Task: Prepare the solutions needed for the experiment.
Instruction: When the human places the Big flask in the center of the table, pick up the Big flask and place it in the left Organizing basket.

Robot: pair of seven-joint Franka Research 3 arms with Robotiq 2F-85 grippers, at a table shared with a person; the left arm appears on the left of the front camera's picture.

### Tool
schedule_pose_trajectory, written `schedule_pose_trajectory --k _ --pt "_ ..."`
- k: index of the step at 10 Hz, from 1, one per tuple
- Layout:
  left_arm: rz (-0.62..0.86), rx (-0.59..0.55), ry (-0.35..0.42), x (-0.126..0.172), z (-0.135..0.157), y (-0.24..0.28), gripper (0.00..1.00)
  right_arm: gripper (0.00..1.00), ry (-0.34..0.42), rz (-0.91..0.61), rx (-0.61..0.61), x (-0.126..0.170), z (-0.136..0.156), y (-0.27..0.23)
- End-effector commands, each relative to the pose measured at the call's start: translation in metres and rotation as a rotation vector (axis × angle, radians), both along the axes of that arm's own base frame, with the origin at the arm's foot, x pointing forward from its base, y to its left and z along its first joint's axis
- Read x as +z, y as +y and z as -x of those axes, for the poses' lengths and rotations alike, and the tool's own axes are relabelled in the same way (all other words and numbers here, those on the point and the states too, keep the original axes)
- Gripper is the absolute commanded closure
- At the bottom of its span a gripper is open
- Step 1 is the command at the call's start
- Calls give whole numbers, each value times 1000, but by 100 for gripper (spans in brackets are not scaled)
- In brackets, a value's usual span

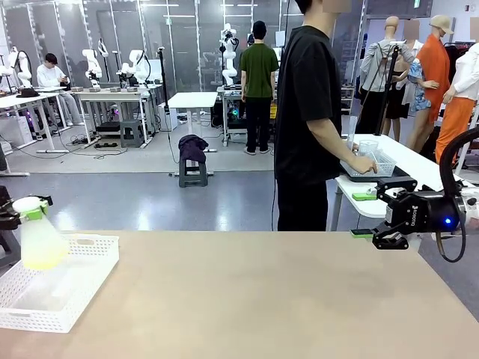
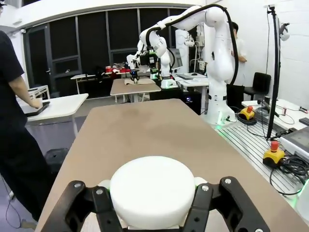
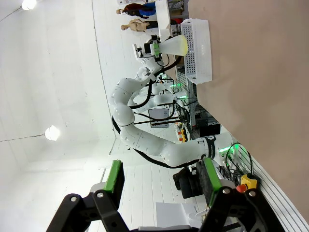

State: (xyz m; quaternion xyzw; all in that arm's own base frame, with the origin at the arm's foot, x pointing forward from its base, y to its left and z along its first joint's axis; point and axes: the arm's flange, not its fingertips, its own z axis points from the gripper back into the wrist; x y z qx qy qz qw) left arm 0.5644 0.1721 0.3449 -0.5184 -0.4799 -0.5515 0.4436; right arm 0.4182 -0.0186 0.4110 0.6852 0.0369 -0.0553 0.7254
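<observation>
Flask (image 1: 39,241) w/ solutions (image 1: 43,258) upright in your left gripper (image 1: 30,215), clamped at neck above basket (image 1: 90,278); right gripper (image 1: 372,215) open, empty, well apart.

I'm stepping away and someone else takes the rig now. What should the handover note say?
Left gripper: shut on the neck of the conical flask, held upright above the white basket at the table's left edge.
Right gripper: jaws open, empty, above the table's far right edge.
Solutions: a shallow yellow-green layer in the flask.
Person: at the side table, hands on a clear tray.
Done: flask gripped.
Left: setting it down, probably in the basket.
</observation>
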Motion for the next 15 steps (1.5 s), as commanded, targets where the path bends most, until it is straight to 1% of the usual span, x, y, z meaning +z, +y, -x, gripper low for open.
schedule_pose_trajectory --k 1,3,7,8,11,13,14,15 --pt "53 -1 -29 -6 7 -9 100 20 -2 -2 9 2 0 0" --pt "49 -26 -28 -22 8 -16 100 20 -2 -2 9 2 0 0" --pt "14 -48 21 -46 7 -33 100 20 -2 -2 9 2 0 0" --pt "3 -59 3 -51 9 -37 100 20 -2 -2 9 2 0 0" --pt "-16 -92 11 -61 15 -39 100 20 -2 -2 9 2 0 0" --pt "0 -114 29 -69 12 -41 100 20 -2 -2 9 2 0 0" --pt "3 -125 33 -70 10 -43 61 20 -2 -2 9 2 0 0" --pt "0 -138 37 -69 10 -45 59 20 -2 -2 9 2 0 0"
